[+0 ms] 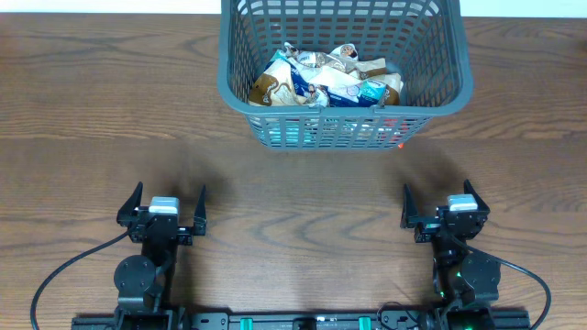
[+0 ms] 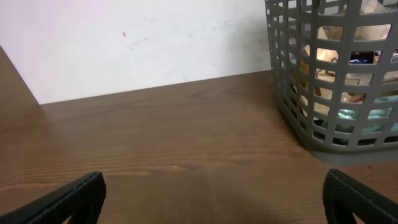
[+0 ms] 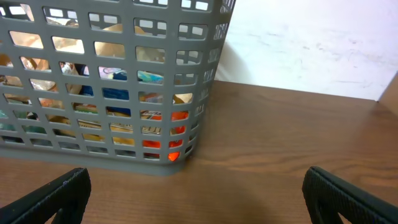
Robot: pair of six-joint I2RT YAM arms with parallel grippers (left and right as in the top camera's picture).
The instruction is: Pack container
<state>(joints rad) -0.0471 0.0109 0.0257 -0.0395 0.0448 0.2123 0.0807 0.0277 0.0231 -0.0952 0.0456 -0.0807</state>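
Parted fingers point(image 2: 68, 202), container point(image 1: 339, 131) well ahead

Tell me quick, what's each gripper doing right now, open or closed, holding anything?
Left gripper: open, holding nothing.
Right gripper: open, holding nothing.

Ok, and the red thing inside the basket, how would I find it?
Start at the grey lattice basket at the table's far edge. Go to its near wall, low at the right corner: the red item shows through the slots. Other packets inside are tan, white, blue or teal.
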